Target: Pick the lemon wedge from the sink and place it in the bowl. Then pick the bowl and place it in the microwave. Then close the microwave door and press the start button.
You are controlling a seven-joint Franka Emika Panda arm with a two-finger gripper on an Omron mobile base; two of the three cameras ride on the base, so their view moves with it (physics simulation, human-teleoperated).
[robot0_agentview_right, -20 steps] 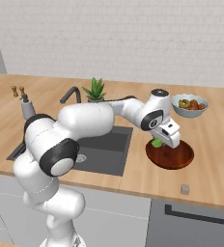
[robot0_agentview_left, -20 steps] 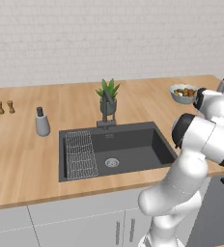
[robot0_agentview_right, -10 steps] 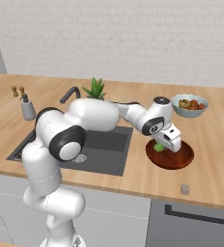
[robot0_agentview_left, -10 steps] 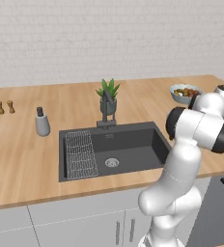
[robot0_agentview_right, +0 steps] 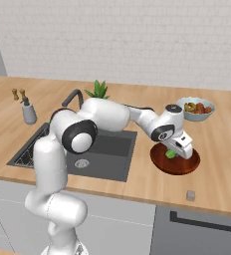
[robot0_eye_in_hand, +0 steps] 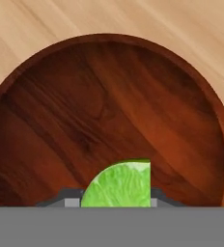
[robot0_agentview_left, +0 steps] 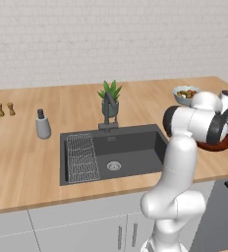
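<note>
Gripping the lemon wedge (robot0_eye_in_hand: 118, 185) between part-closed fingers, the claw (robot0_agentview_right: 173, 153) hangs just above the bowl (robot0_eye_in_hand: 109, 120) on the bench (robot0_agentview_right: 222, 164); the wedge's lower part and the fingertips are cut off.

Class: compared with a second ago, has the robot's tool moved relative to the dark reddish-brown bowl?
Yes. The tool, holding the green lemon wedge, shifted from the dark reddish-brown bowl's left rim toward its centre.

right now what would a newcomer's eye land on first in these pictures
The bright green lemon wedge, gripped in the end effector, hangs just above the glossy reddish-brown bowl on the wooden counter right of the sink. Next comes the white arm stretched across the dark grey sink basin, and the pale bowl of brown and yellow food behind.
</note>
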